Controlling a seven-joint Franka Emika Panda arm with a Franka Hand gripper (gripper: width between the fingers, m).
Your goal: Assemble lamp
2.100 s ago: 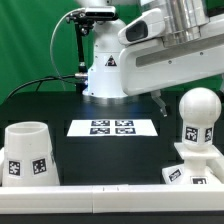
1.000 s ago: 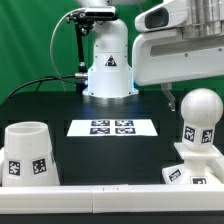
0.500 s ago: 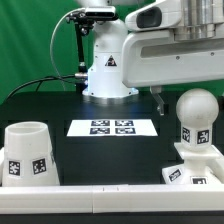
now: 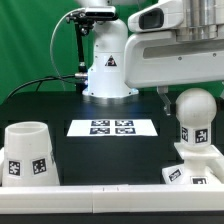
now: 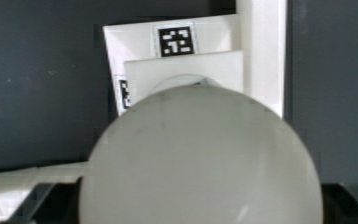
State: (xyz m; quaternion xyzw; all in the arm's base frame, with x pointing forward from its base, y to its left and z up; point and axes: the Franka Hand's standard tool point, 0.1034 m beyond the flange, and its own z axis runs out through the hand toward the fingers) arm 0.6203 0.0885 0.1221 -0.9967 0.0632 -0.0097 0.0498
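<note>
On the exterior view's right, near the front edge of the black table [image 4: 60, 105], the bulb [image 4: 194, 112] stands upright in the base [image 4: 196, 165]; the bulb is matte white plastic with a smooth round head over a narrower neck that bears a black-and-white square tag, and the base is a blocky, square-cornered white piece with tags on its front face; at the exterior view's left the shade [image 4: 27, 152] sits apart from them, a large truncated cone of the same dull white, narrow end up, with a tag on its side; between shade and base, farther back, lies the marker board [image 4: 112, 127], thin and flat, carrying four printed tags; behind it rises the glossy white robot [image 4: 108, 60], its arm reaching across above the bulb; the gripper [image 5: 179, 200] shows in the wrist view only as dark finger shapes [image 5: 39, 203] at either side of the bulb's rounded head, which fills most of that picture; the head lies between the fingers, yet whether they press on it or stand just off it cannot be told; beyond the head, the base's white stepped top and two of its tags are visible against the dark table.
</note>
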